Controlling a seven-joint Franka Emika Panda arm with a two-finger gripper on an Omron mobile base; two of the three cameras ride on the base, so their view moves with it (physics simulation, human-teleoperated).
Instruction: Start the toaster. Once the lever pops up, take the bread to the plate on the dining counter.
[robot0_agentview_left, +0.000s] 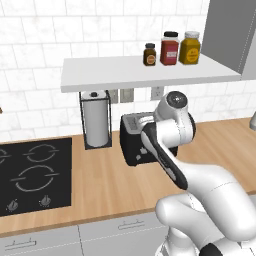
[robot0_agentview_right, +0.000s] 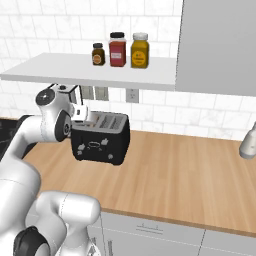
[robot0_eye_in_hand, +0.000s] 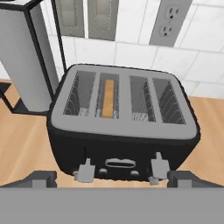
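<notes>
above the toaster (robot0_eye_in_hand: 122, 127), gripper (robot0_eye_in_hand: 112, 179) wide apart, bread (robot0_eye_in_hand: 108, 98) in slot 2

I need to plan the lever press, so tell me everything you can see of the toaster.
The toaster is a black, boxy four-slot unit with a matte silver-grey top. It stands upright on the light-wood worktop, by the tiled wall, beside the paper towel holder. Two grey levers, small buttons and a slot-like handle sit on its front. The bread stands in the second slot from the left in the hand view; the other slots show bare wire guides. Nothing grips it.
</notes>
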